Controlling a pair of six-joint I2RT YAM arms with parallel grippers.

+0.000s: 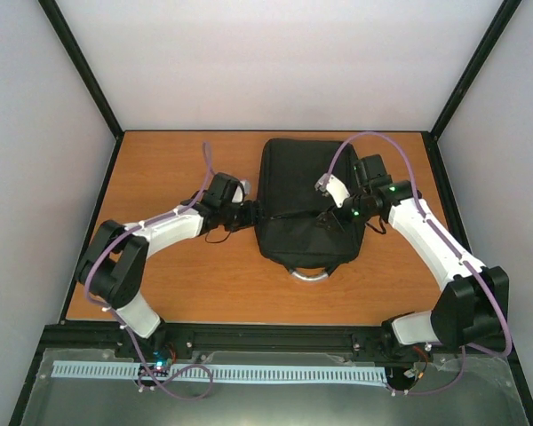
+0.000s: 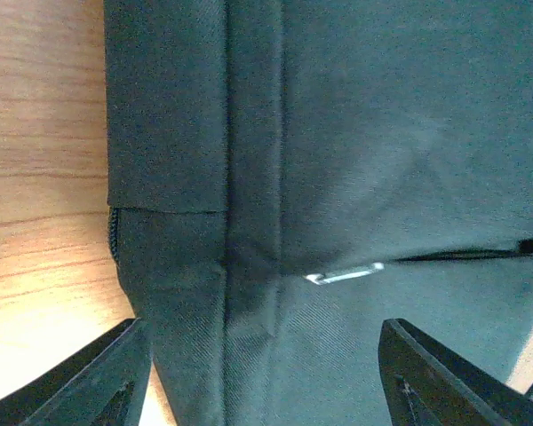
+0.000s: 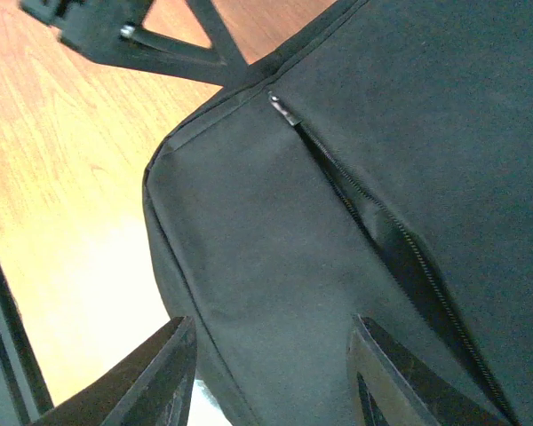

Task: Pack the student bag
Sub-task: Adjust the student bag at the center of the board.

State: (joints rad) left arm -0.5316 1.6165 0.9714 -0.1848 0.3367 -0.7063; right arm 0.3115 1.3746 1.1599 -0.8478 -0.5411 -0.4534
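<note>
Pale walls are set around a wooden table (image 1: pixel 204 284), on which the black bag (image 1: pixel 298 169) is laid flat, in the middle toward the far side, its grey handle (image 1: pixel 309 274) turned to the arms' bases. The left gripper (image 1: pixel 246 213) is placed at the bag's left edge, jaws spread wide over the fabric. The right gripper (image 1: pixel 327 216) is poised above the bag's right half, jaws likewise parted, with a zip (image 3: pixel 382 231) seen just beyond them.
</note>
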